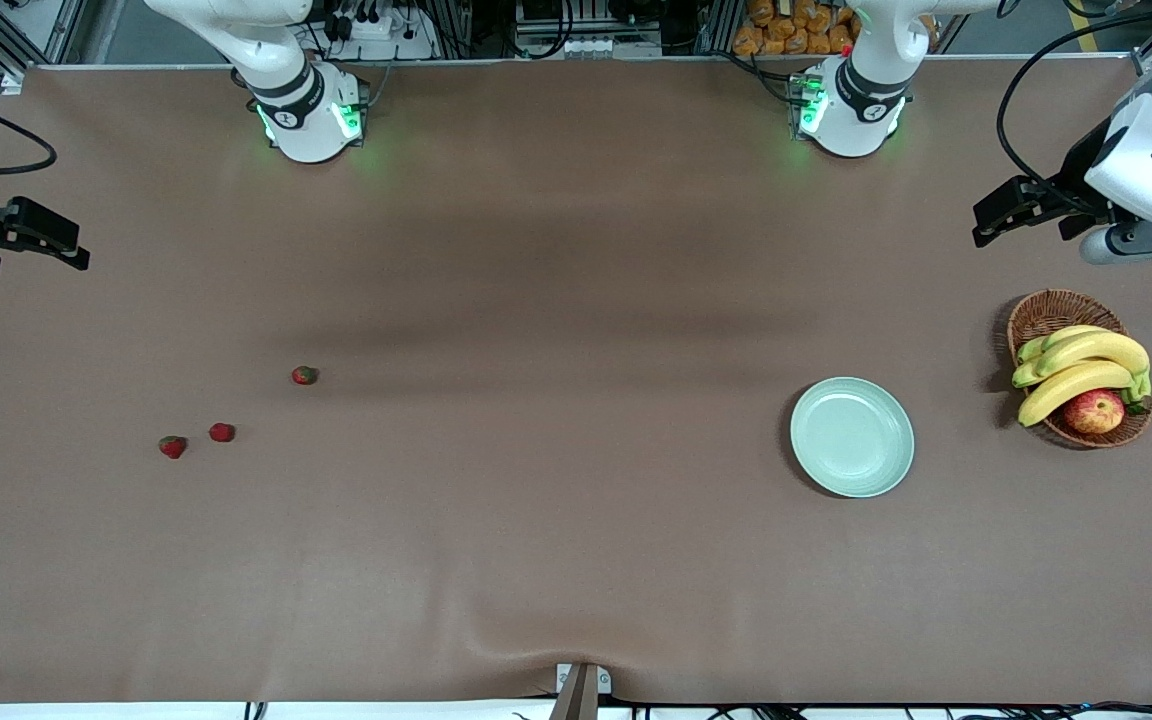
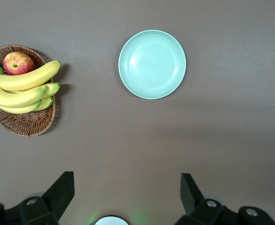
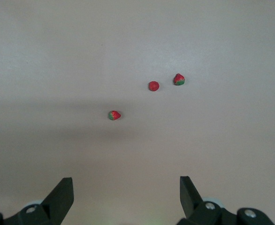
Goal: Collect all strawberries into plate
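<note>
My left gripper (image 1: 996,215) hangs released and holding nothing, over the desk (image 1: 556,520) at the left arm's end, above the basket (image 1: 1056,310) of bananas (image 1: 1076,365) and an apple (image 1: 1094,411). My right gripper (image 1: 31,240) is released too, empty, over the right arm's end. The plate (image 1: 852,437) lies bare beside the basket. Three strawberries (image 1: 222,432) sit on the desk toward the right arm's end, well apart from the plate: two close together, one alone farther from the front camera.
</note>
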Available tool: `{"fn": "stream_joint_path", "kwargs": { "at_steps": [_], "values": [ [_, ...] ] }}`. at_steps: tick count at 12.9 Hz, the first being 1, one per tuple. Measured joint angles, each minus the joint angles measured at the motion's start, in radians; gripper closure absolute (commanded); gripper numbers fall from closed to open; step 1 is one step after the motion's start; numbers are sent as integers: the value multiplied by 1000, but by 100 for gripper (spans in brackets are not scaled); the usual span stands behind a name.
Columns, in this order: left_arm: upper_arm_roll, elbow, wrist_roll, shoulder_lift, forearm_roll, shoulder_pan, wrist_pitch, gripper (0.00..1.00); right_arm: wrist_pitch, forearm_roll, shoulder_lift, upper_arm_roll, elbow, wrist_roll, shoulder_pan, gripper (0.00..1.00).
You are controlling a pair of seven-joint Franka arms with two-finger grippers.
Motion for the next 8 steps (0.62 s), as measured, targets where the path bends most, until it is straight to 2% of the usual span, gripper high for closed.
{"fn": "stream_joint_path", "kwargs": {
  "at_steps": [4, 8],
  "values": [
    [7, 4, 0, 3, 0, 0, -6, 0, 0, 0, 3, 1, 0, 0, 0, 0],
    [7, 66, 0, 45, 1, 0, -62, 0, 0, 0, 5, 1, 0, 0, 0, 0]
  ]
}}
